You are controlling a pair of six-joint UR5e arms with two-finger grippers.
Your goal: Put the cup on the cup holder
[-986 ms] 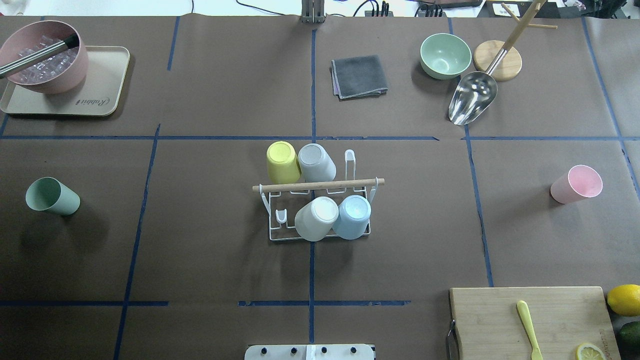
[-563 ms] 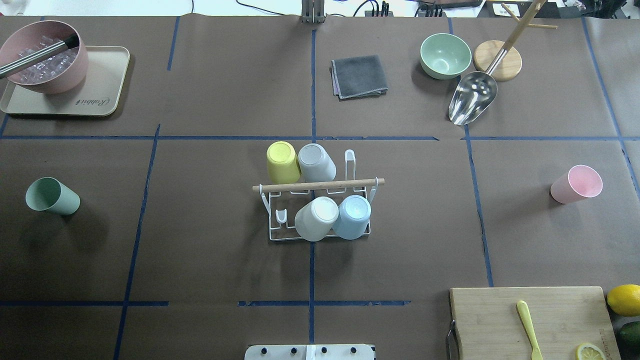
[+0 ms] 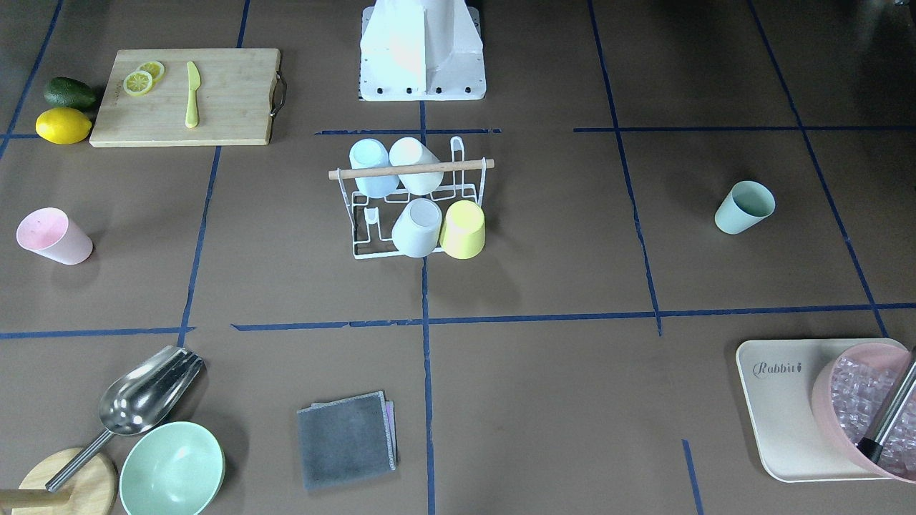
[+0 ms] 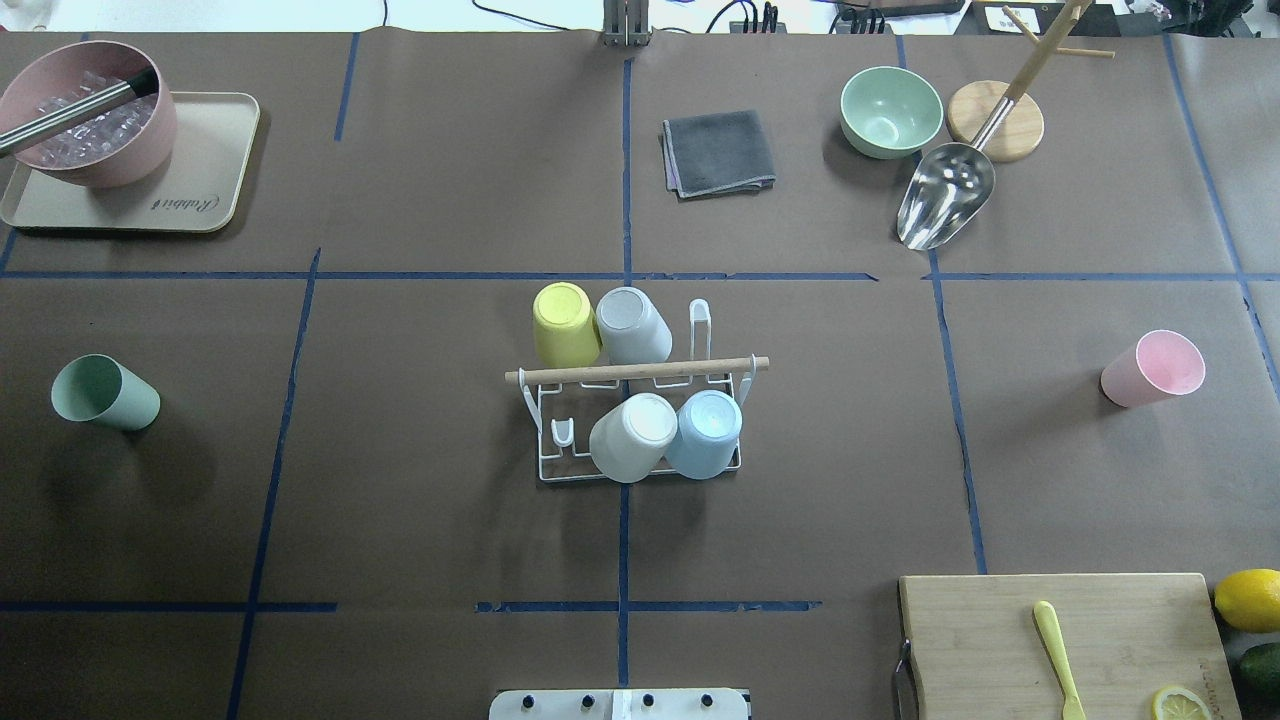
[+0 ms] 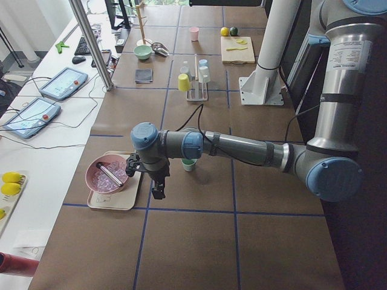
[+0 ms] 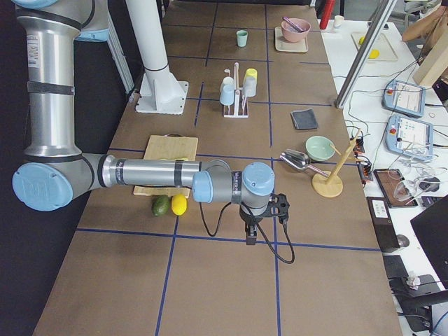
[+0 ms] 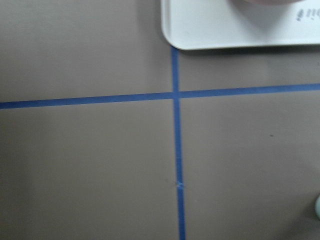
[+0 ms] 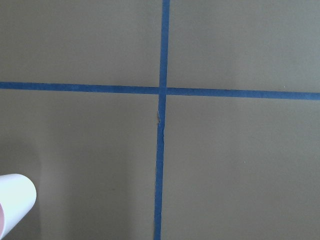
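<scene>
Cup holder (image 4: pixel 690 368) with two cups outstanding. You see four cups inverted on its prongs: the yellow cup (image 4: pixel 565 323) and grey cup (image 4: pixel 632 325) in the row farther from the robot, the white cup (image 4: pixel 633 435) and blue cup (image 4: pixel 704 433) in the nearer row; one prong stands free at the holder's far right (image 4: pixel 700 322) and one at its near left (image 4: pixel 562 432).

The green cup (image 4: pixel 104 393) stands upright well apart from the holder on the robot's left; the pink cup (image 4: pixel 1152 369) stands likewise well apart on the robot's right; each has its mouth up and base on the table.

The left gripper (image 5: pixel 158 187) hangs above the paper farther out from the holder than the green cup, near it but not touching; its wrist view catches only a green sliver (image 7: pixel 318 212) at the edge. The right gripper (image 6: pixel 250 234) hangs out beyond the holder's right side; its wrist view shows the pink cup's wall (image 8: pixel 12 200) at the lower left corner. Both pairs of jaws stand wide open; neither appears to hold anything.

Judgement: nothing is picked yet; each arm is nearer its own side's cup, and you would need to close across the cup's wall, then turn the mouth downward over a free prong.
</scene>
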